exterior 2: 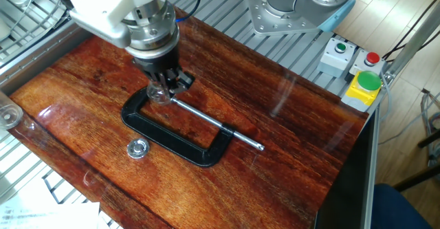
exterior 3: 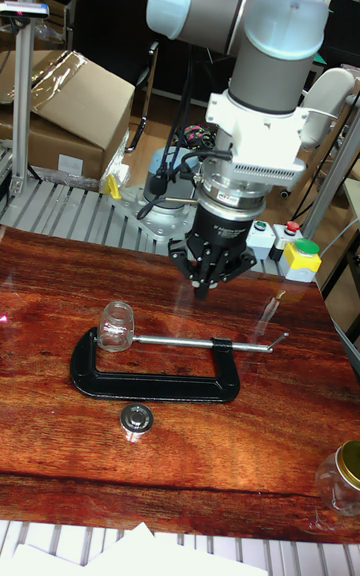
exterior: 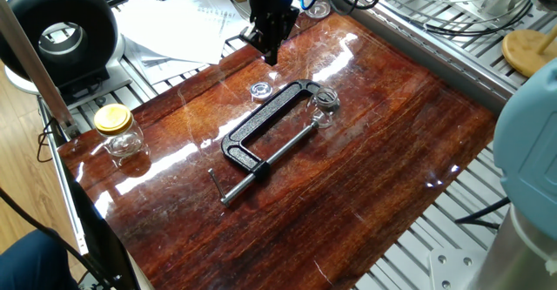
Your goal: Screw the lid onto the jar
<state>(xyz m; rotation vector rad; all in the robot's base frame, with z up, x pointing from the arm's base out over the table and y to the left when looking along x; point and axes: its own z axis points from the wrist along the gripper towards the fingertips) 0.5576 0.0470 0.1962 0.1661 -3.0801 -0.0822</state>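
The jar [exterior: 324, 104] [exterior 3: 117, 325] is tiny, clear and open-mouthed. It stands upright at one end of a black C-clamp [exterior: 261, 138] [exterior 3: 155, 376], by the screw tip. The lid [exterior: 259, 90] [exterior 2: 138, 148] [exterior 3: 136, 420] lies flat on the wood just outside the clamp's spine. My gripper [exterior: 271, 53] [exterior 3: 205, 288] hovers above the table beyond the clamp, apart from both jar and lid. Its fingers point down, pressed together with nothing between them. In the other fixed view my gripper [exterior 2: 167, 83] partly covers the jar [exterior 2: 159, 95].
A bigger glass jar with a yellow lid [exterior: 117, 130] [exterior 3: 345, 476] stands near a table corner. The wooden tabletop [exterior: 365, 177] is glossy. Papers [exterior: 174, 24] lie off one edge, and a button box [exterior 2: 357, 78] sits by the arm's base.
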